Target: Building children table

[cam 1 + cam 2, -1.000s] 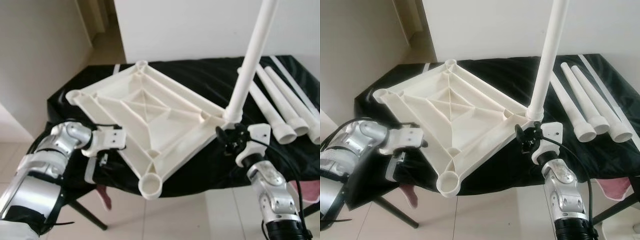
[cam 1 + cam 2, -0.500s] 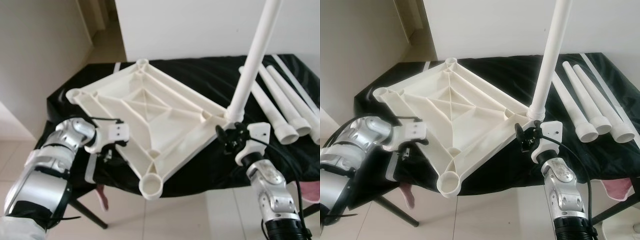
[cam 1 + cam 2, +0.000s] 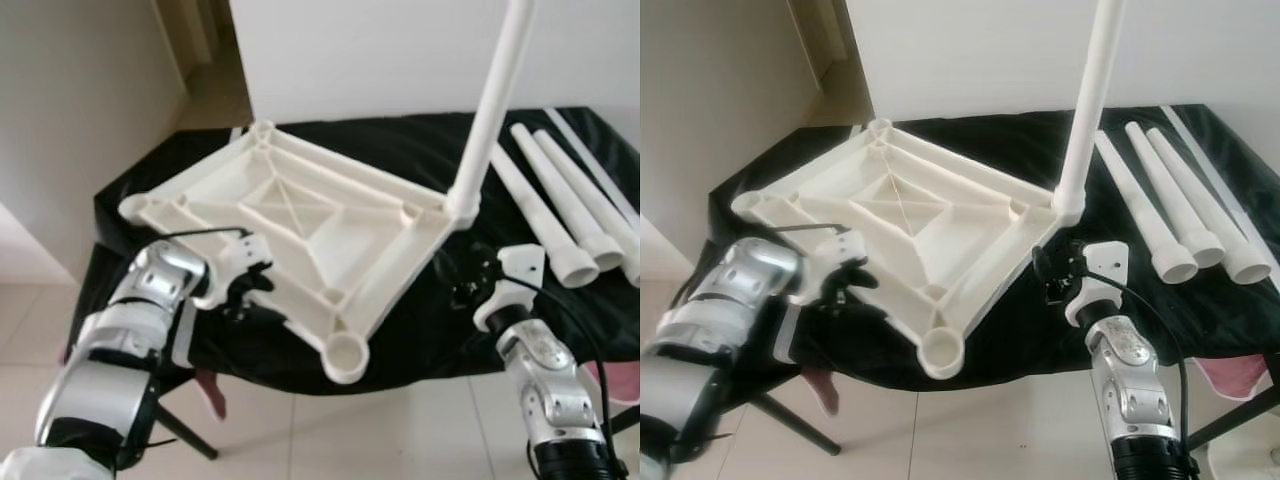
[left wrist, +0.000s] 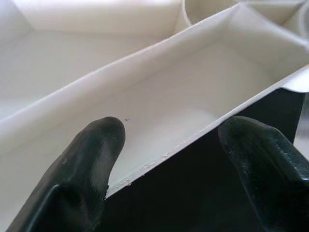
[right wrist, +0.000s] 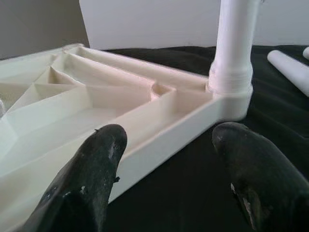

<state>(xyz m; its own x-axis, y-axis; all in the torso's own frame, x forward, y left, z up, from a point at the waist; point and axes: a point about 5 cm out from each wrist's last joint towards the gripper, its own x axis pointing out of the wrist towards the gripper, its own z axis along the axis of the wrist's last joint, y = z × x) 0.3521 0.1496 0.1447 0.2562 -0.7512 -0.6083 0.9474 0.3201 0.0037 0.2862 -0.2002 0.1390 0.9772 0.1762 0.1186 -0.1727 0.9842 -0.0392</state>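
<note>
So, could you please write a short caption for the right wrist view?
Open right gripper facing the upturned white tabletop, with one leg standing in its corner.

The tabletop (image 3: 300, 225) lies underside up on the counter (image 3: 420, 150), with one leg (image 3: 490, 105) standing upright in its corner socket. The left gripper (image 4: 169, 159) straddles the tabletop's near-left edge, one finger over the rim, the other below it. The right gripper (image 5: 166, 159) sits apart from the tabletop; the fitted leg's corner lies just ahead of it. Three loose legs (image 3: 560, 205) lie side by side on the counter, to the right of and beyond the right gripper
</note>
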